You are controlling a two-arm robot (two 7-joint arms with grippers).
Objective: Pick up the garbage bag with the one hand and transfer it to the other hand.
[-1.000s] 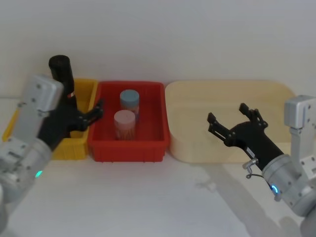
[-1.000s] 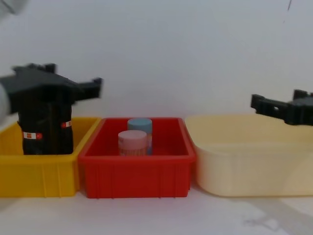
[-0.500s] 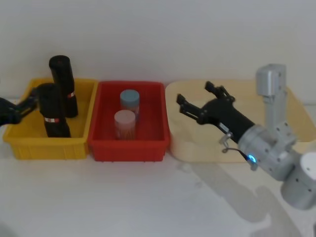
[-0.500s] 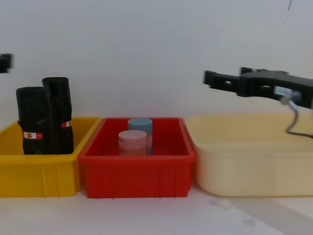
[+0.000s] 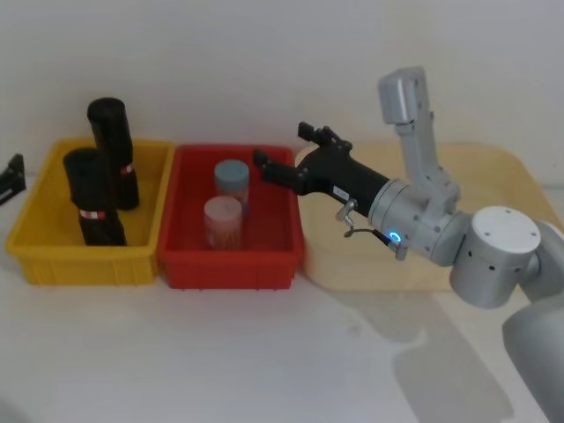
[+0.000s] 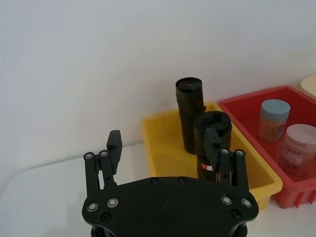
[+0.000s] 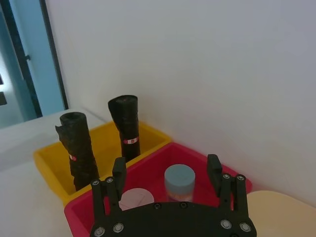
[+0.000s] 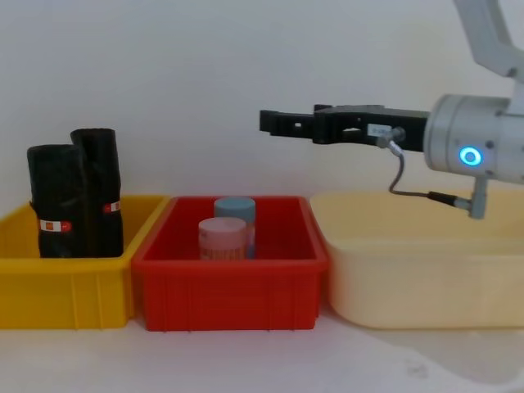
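**Bag waiting in its bin, both end effectors open and empty**

The garbage bag (image 5: 95, 201) stands upright in the yellow bin (image 5: 88, 264), ahead and to the right of the left end effector (image 6: 163, 145). Its fingers are spread wide with nothing between them, likely preparing for a side grasp. The right end effector (image 5: 284, 148), likewise agape and empty, hovers over the red bin (image 5: 229, 269), well apart from the bag and probably staged to receive it. The chest view shows how high it rides above the bin rims. The right wrist view shows a gap between the bag and the taller roll (image 7: 124, 126), which overlap in the chest view.
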